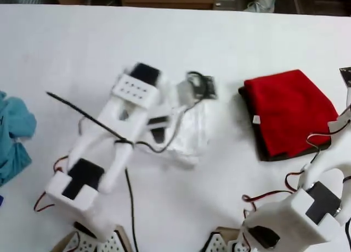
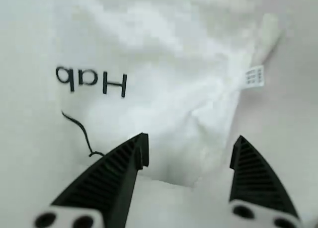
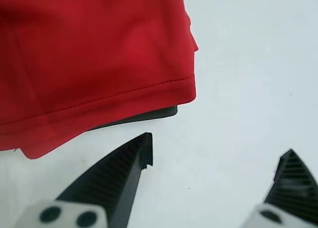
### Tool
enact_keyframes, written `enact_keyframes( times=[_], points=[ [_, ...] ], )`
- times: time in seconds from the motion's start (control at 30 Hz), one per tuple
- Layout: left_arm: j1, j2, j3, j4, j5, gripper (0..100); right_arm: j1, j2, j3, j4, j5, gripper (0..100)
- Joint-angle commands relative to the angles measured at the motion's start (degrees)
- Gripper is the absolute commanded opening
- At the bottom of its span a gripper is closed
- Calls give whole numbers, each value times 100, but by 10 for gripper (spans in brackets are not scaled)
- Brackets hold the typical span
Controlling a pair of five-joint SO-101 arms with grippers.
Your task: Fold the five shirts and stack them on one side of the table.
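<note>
White tabletop (image 1: 66, 38), seen from above. A rumpled white shirt (image 2: 164, 54) lies mid-table, and the left fingers (image 2: 121, 166) hang spread just above its edge. To the right, a folded red shirt (image 1: 288, 106) rests on a dark shirt (image 3: 144, 117); the right fingers (image 3: 119, 173) are spread beside them, holding nothing. A teal shirt (image 1: 13, 131) waits at the far left. Folding the white shirt seems the step in hand; next, pinch its edge.

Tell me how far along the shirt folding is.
Done: a folded red fabric shirt lies on a dark folded shirt. In hand: the left pincer hangs open over the white fabric shirt. Left: that one, plus the crumpled teal fabric shirt.
</note>
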Motion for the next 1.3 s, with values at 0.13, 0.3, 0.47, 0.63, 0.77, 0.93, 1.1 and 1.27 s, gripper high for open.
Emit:
enact_keyframes(
  times=[0.13,0.3,0.47,0.63,0.77,0.93,1.1,1.27],
  points=[
    [-123,-325,1552,-1442,9,286,-31,-22,-211,31,-35,387],
    [-334,-360,2018,-1600,0,286,-22,-22,-211,40,-35,387],
    [-431,-598,2009,-1556,0,286,-75,-22,-211,40,-35,387],
    [-176,-1266,2018,-1231,18,286,-136,-22,-220,31,-35,387],
    [0,-1600,2009,-1160,35,286,-224,-22,-211,31,-35,387],
    [26,-1644,1420,-1204,44,286,-286,-22,-211,31,-299,387],
    [26,-730,901,-1371,53,286,-286,-22,-211,31,-316,387],
    [18,176,901,-1354,53,286,-242,-22,-220,31,-299,387]
  ],
)
